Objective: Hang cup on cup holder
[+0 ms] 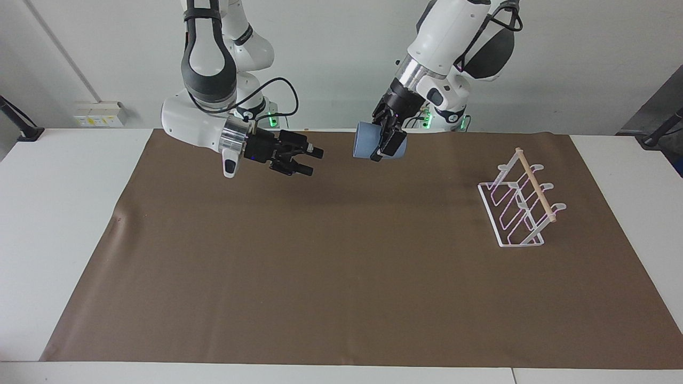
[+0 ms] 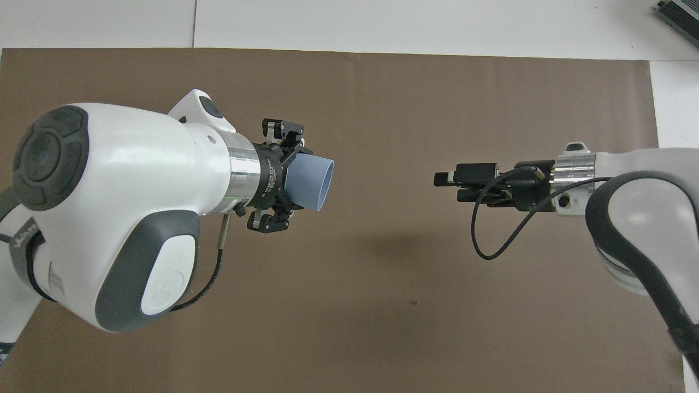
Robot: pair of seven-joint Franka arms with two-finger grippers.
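Note:
The light-blue cup (image 1: 368, 141) is held on its side in the air over the mat's edge nearest the robots, its open mouth facing the right arm's end. My left gripper (image 1: 385, 144) is shut on the cup, with a finger on each side of its body. The cup also shows in the overhead view (image 2: 312, 183), in my left gripper (image 2: 284, 177). My right gripper (image 1: 311, 161) is open and empty, in the air apart from the cup; it also shows in the overhead view (image 2: 445, 186). The white wire cup holder (image 1: 520, 205) with its wooden dowel stands on the mat toward the left arm's end.
A brown mat (image 1: 341, 277) covers most of the white table (image 1: 64, 224). In the overhead view the left arm covers the place where the cup holder stands.

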